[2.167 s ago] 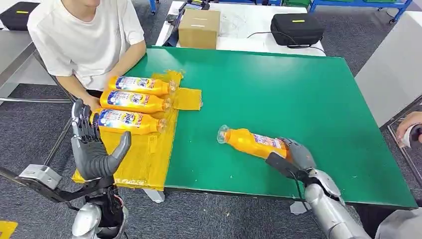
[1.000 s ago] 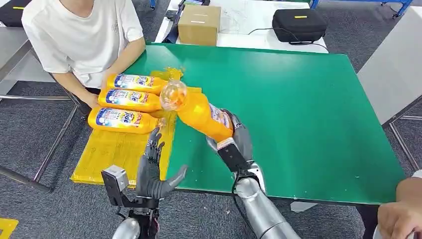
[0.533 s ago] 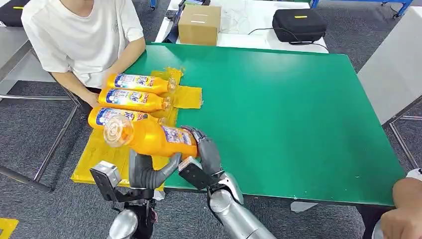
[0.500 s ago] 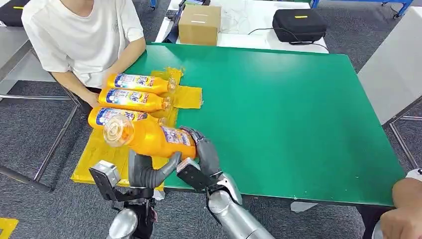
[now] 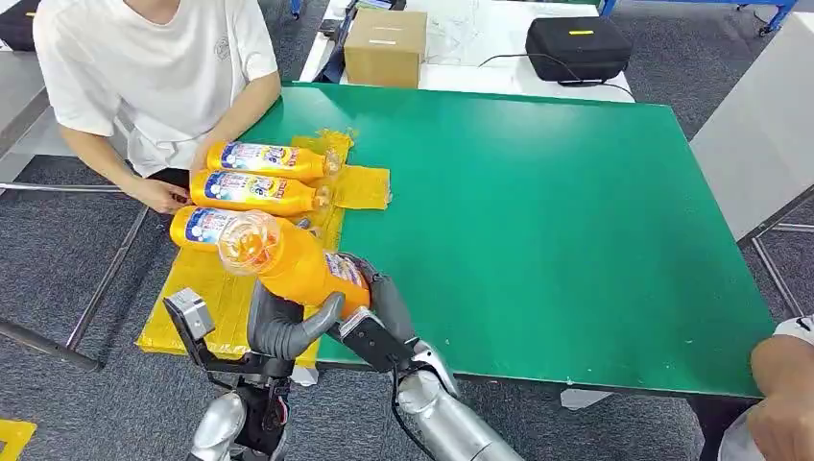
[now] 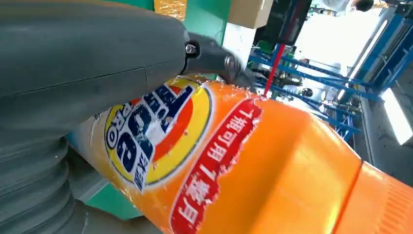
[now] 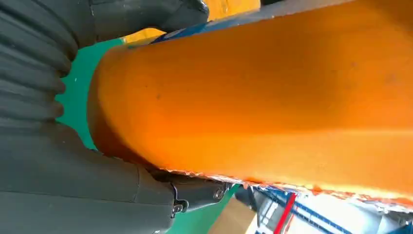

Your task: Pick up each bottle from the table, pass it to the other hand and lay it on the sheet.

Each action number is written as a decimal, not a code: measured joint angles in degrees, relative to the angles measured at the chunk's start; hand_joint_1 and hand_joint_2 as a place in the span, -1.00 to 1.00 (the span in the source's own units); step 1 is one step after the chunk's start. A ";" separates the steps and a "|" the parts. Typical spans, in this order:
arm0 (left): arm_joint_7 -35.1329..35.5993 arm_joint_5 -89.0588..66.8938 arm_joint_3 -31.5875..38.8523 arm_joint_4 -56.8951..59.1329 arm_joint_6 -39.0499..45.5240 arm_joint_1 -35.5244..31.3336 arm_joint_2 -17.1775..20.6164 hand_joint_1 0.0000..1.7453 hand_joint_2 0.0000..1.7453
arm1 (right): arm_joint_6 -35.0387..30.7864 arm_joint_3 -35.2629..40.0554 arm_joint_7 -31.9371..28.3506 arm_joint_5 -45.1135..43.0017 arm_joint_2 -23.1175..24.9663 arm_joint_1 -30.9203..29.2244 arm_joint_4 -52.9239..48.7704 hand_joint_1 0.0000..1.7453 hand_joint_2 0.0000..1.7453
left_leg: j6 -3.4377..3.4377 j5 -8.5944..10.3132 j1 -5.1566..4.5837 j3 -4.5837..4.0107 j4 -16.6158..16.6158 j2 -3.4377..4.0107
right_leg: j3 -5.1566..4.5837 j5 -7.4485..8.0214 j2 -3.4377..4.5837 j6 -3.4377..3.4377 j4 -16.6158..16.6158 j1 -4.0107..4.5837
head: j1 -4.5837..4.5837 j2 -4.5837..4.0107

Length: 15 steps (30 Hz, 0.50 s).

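Note:
An orange detergent bottle (image 5: 293,267) hangs tilted over the table's near left edge, its clear cap (image 5: 247,240) pointing up and toward the yellow sheet (image 5: 226,298). My right hand (image 5: 381,305) grips its base end. My left hand (image 5: 281,327) cups its middle from below, thumb pressed against the side. The left wrist view shows a finger (image 6: 87,53) lying across the bottle's label (image 6: 160,131). In the right wrist view the bottle's orange body (image 7: 263,102) sits tight in my right hand (image 7: 63,165). Three more bottles (image 5: 261,159) (image 5: 251,191) (image 5: 195,227) lie side by side on the sheet.
A person in a white shirt (image 5: 163,67) sits at the table's far left, one hand (image 5: 158,197) beside the laid bottles. Another person's arm (image 5: 779,384) shows at the near right. A cardboard box (image 5: 385,48) and a black case (image 5: 578,46) stand beyond the green table (image 5: 557,211).
My right hand lifted the bottle off the table and carried it left to my left hand. In the last half second the cap end tipped up and the left hand closed around the bottle.

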 measured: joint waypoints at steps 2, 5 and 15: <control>-0.28 0.22 0.20 0.07 -1.32 -0.23 0.46 1.00 1.00 | 2.02 0.18 -0.39 -1.27 -0.04 0.00 -0.11 1.00 1.00 | 0.00 0.00 0.00 0.00 0.00 0.01 | 0.00 0.00 0.00 0.00 0.00 0.00 | 0.02 0.00; -1.68 -1.20 0.33 0.15 -2.43 -0.53 0.92 1.00 1.00 | 5.23 0.18 -0.50 -2.69 -0.18 -0.07 -0.66 1.00 1.00 | 0.00 0.00 0.00 0.00 0.00 0.00 | 0.00 0.00 0.00 0.00 0.00 0.00 | 0.02 0.00; -3.23 -5.48 0.52 0.20 -3.59 -1.25 1.35 1.00 1.00 | 8.35 0.61 2.86 -2.95 -0.37 -0.16 -2.19 -1.00 -1.00 | 0.00 0.00 -0.01 0.00 0.00 0.01 | 0.00 0.00 0.00 0.00 0.00 0.00 | 0.02 0.00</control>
